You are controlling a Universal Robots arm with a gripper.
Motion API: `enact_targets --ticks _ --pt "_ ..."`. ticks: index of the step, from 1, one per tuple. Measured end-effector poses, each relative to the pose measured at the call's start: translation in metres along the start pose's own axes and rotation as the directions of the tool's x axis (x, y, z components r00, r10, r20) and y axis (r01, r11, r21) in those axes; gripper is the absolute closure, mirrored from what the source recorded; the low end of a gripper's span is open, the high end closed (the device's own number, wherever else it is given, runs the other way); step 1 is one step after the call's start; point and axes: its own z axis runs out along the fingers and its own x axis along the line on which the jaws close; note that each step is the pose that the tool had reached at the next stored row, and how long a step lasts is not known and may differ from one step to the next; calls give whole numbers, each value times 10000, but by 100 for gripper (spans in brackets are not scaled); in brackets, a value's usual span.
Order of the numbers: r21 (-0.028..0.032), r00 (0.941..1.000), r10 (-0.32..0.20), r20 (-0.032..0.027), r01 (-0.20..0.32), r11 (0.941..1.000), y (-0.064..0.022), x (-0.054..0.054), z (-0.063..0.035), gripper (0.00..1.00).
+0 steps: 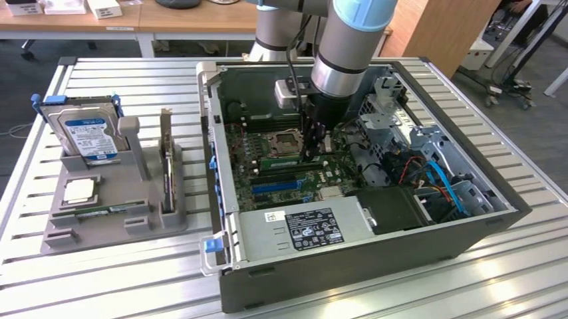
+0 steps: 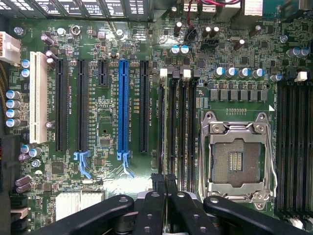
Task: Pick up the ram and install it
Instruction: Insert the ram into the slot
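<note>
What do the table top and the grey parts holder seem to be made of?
Table top: probably aluminium, pale satin metal with long ribbed slots. Grey parts holder: likely plastic, matte, uniformly dull with blocky shapes.

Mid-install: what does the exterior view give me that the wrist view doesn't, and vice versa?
Exterior view: the arm reaching into the open computer case, the green ram standing in a slot beside the gripper, and at that view's left a grey fixture with a hard drive, a processor chip and an upright expansion card. Wrist view: a white expansion slot and a row of capacitors. Both: the empty CPU socket, the memory slots and the shut gripper over their end.
</note>
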Motion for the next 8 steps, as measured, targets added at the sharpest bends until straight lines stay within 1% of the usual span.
enact_targets --ticks 8 --pt "0 10000 4 -1 -4 10000 2 2 0 88"
